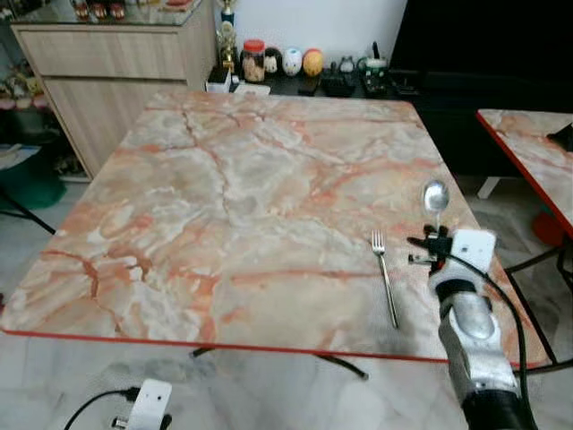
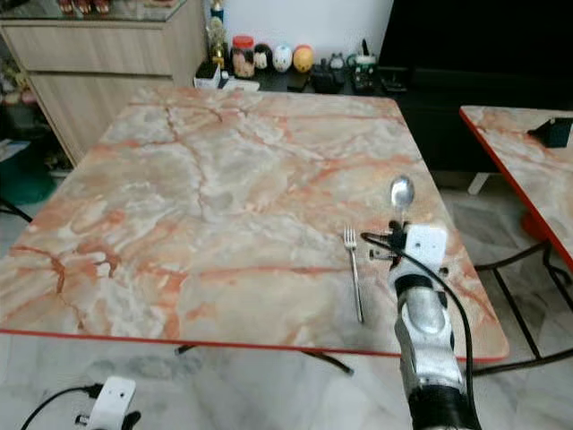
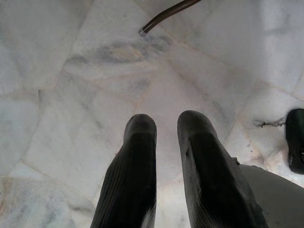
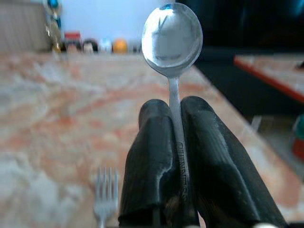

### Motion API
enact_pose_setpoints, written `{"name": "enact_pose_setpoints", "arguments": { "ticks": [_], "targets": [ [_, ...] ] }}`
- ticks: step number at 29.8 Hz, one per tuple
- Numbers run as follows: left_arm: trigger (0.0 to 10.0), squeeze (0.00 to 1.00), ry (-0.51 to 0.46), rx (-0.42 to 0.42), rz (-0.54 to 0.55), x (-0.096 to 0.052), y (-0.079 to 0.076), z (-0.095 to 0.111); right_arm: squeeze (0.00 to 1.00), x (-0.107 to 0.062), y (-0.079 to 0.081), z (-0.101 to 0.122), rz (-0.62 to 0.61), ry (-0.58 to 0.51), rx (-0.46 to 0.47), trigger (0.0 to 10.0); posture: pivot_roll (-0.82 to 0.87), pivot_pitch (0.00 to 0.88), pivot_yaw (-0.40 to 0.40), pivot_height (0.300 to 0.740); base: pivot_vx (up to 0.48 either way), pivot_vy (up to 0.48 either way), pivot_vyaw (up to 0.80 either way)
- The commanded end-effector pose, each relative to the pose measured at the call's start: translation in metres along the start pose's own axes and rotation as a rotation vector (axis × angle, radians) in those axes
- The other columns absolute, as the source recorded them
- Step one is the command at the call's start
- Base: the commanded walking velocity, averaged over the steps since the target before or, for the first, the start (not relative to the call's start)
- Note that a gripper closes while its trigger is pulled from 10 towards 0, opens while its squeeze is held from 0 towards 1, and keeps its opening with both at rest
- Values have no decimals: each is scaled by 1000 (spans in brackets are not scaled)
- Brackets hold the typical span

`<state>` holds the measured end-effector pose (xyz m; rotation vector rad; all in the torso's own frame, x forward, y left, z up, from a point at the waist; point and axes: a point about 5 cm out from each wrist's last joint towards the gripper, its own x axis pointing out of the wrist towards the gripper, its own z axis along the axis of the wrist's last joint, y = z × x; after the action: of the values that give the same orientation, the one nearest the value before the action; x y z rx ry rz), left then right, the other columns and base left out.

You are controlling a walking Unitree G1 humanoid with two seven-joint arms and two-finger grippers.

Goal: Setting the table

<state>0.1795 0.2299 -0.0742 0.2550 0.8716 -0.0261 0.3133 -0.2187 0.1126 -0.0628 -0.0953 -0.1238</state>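
Note:
My right gripper [image 1: 436, 235] is shut on the handle of a silver spoon [image 1: 435, 197], held over the marble table [image 1: 242, 197] near its right edge. In the right wrist view the spoon [image 4: 172, 38] stands up between the two black fingers [image 4: 152, 156], bowl forward. A silver fork [image 1: 385, 275] lies flat on the table just left of that gripper, tines pointing away from me. My left gripper [image 3: 166, 128] hangs low over the floor, its fingers slightly apart with nothing between them.
A wooden sideboard [image 1: 116, 63] stands at the back left. Jars and figurines [image 1: 286, 61] line a dark low shelf behind the table. A second marble table [image 1: 533, 148] stands to the right. A black table leg [image 3: 166, 14] crosses the pale floor tiles.

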Motion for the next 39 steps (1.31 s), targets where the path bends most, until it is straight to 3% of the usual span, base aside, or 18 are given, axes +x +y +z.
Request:
{"name": "enact_pose_setpoints", "arguments": {
  "ticks": [1, 8, 13, 39],
  "targets": [
    [10000, 0, 26, 6, -13, 0, -4, -5, 0, -3, 0, 7, 30, -56, -58, 10000, 45, 0, -31, 740, 0, 0, 0],
    [10000, 0, 22, 29, -40, 0, -8, -4, 0, -2, 0, 31, 33, -205, -56, 10000, 41, 0, -30, 740, 0, -86, 0],
    [10000, 0, 17, 42, -48, 1, -10, -2, 0, -1, 4, 29, 46, -199, 17, 10000, 42, 0, -27, 740, 0, -338, 0],
    [10000, 0, 20, 59, -55, 2, -11, 0, 0, 4, 3, 43, 36, -265, 16, 10000, 36, 0, -25, 740, 0, -423, 0]
  ]
}}
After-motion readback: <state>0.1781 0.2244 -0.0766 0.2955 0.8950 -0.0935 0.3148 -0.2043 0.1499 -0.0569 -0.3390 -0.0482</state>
